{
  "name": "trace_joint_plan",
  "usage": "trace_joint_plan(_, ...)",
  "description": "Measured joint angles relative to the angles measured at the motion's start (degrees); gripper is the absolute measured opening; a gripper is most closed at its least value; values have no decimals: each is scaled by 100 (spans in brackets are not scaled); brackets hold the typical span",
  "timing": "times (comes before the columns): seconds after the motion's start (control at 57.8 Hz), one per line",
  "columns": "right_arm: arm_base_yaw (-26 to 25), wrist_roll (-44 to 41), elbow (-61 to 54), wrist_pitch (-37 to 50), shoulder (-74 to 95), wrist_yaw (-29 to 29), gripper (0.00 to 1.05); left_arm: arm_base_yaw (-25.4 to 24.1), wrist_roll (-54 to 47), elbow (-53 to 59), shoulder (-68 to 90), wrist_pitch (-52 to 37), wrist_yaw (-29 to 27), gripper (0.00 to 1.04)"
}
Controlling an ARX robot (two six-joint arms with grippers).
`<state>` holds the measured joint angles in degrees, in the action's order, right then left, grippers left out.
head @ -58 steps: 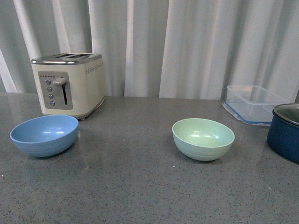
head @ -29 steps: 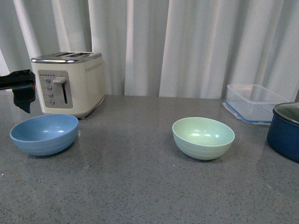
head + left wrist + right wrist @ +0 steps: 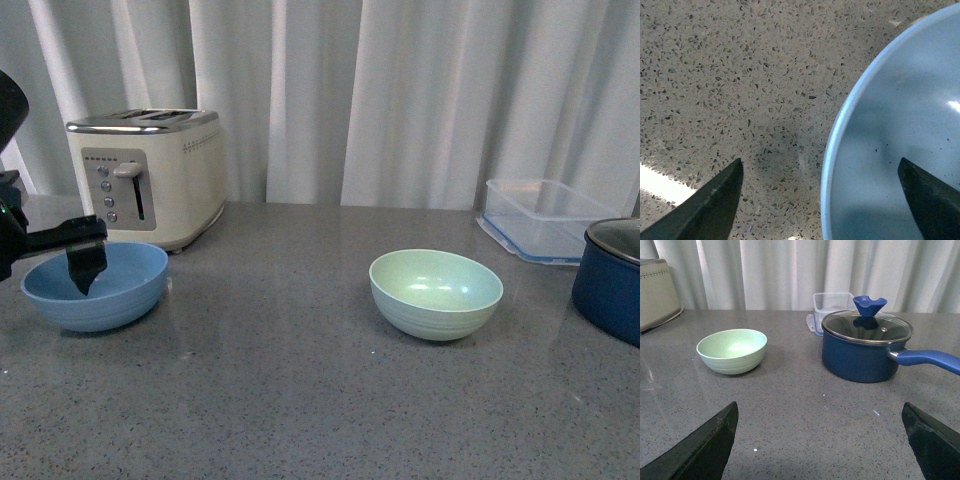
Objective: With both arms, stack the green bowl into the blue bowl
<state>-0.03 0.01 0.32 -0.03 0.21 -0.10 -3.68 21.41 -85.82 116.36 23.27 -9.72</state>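
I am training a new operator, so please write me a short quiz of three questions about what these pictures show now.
1. True or false: the green bowl and the blue bowl stand apart on the table.
2. Which hand straddles the blue bowl's rim? A) left hand B) right hand
3. What appliance stands behind the blue bowl?
Key: 1 true; 2 A; 3 the toaster.

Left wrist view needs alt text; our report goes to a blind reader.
The open left gripper straddles the rim of a light sky-blue round matte bowl, one black finger over the speckled grey stone countertop, the other over the bowl's inside.
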Motion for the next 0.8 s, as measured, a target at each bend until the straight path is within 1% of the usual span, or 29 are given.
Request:
trace_joint_plan(0.017,0,0,0,2,0,0,95,2,13,0,9,-7,-20,81)
trace_joint_plan(0.035,0,0,0,2,0,0,95,4,17,0,11,-9,-20,80)
trace_joint_plan(0.052,2,0,0,2,2,0,95,7,22,0,9,-20,-22,75)
trace_joint_plan(0.069,2,0,0,2,2,0,95,7,26,0,11,-22,-22,74)
trace_joint_plan(0.086,2,0,0,2,2,0,95,11,42,0,9,-31,-17,71)
trace_joint_plan(0.121,2,0,0,2,0,0,95,11,44,0,9,-37,-17,67)
trace_joint_plan(0.277,0,0,0,2,0,0,95,9,79,-2,9,-39,-15,42)
trace_joint_plan(0.311,2,0,0,2,2,0,95,7,83,-2,9,-39,-11,39)
trace_joint_plan(0.398,2,0,0,2,0,0,95,0,83,-2,9,-37,0,24)
trace_joint_plan(0.432,2,0,0,2,2,0,95,0,83,-2,4,-37,11,21)
trace_joint_plan(0.45,2,0,0,0,0,0,95,-2,85,-2,-7,-37,26,16)
trace_joint_plan(0.467,2,0,0,2,0,0,95,-2,85,-2,-7,-35,31,15)
trace_joint_plan(0.519,2,0,0,0,0,0,95,-2,157,-33,-55,-35,101,8)
trace_joint_plan(0.571,2,0,0,2,0,0,95,-2,181,-74,-114,-33,153,4)
trace_joint_plan(0.796,0,0,0,2,0,0,95,127,162,-105,-302,68,299,4)
